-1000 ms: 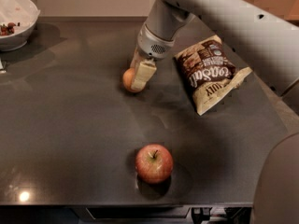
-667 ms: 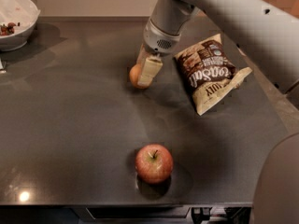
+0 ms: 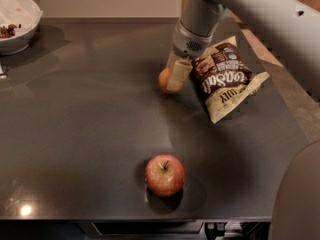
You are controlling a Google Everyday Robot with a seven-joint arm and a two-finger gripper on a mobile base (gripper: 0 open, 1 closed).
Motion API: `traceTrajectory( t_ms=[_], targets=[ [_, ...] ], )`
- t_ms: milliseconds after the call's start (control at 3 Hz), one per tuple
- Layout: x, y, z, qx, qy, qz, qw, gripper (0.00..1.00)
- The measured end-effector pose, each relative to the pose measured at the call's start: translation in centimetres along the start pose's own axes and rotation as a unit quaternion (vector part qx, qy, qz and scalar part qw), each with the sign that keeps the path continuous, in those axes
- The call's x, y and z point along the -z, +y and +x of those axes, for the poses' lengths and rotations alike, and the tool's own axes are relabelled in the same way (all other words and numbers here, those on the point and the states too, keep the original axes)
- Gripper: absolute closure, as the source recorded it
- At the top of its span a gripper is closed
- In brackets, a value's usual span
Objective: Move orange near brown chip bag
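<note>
The orange (image 3: 161,79) is small and round, and only its left side shows behind a cream finger (image 3: 178,75). My gripper (image 3: 170,83) is shut on the orange and holds it at the table surface, just left of the brown chip bag (image 3: 226,79). The bag lies flat at the table's right side, with white lettering and a tan band at its lower end. A narrow gap separates the orange from the bag's left edge.
A red-yellow apple (image 3: 165,175) with a stem sits near the front edge of the dark table (image 3: 80,124). A white bowl (image 3: 15,26) stands at the far left corner. My arm (image 3: 260,14) crosses the upper right.
My gripper has moved right with the orange in it, from left of centre to close beside the chip bag. The apple and the bag have not moved.
</note>
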State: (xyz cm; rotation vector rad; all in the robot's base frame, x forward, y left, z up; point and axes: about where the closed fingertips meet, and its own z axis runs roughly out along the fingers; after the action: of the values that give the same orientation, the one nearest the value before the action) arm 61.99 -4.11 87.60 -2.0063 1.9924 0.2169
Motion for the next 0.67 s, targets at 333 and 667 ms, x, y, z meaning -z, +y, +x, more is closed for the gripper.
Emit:
traceTrajectory(
  t_ms=[333, 667],
  targets=[
    [-0.2, -0.4, 2.0, -0.021, 0.001, 0.004, 0.9998, 0.83],
    [-0.4, -0.6, 3.5, -0.041, -0.003, 0.005, 0.9992, 0.61]
  ],
)
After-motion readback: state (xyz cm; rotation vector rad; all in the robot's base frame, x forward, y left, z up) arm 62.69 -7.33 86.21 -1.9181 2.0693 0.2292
